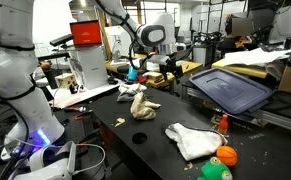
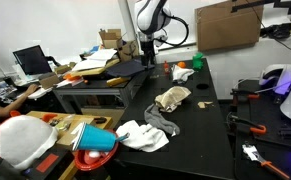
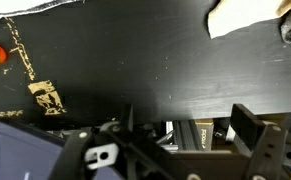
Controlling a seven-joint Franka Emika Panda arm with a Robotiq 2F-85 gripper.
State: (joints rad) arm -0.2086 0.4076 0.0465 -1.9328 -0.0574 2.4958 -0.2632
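Note:
My gripper [image 3: 185, 128] is open and empty; its two dark fingers stand wide apart at the bottom of the wrist view, over the far edge of the black table [image 3: 135, 60]. In both exterior views the gripper [image 1: 145, 66] [image 2: 145, 52] hangs above the table's far end, touching nothing. Nearest on the table is a beige crumpled cloth [image 1: 140, 104] [image 2: 171, 98], well short of the gripper. A white cloth [image 1: 191, 141] [image 2: 143, 135] lies nearer the front. A pale cloth edge [image 3: 247, 14] shows at the top right of the wrist view.
A dark tilted tray [image 1: 230, 88] [image 2: 110, 72] stands beside the table. An orange ball [image 1: 226, 155] and a green frog toy [image 1: 216, 171] lie at one end. A small orange bottle [image 1: 223, 122] stands near them. A white robot body [image 1: 20, 85] fills the near corner.

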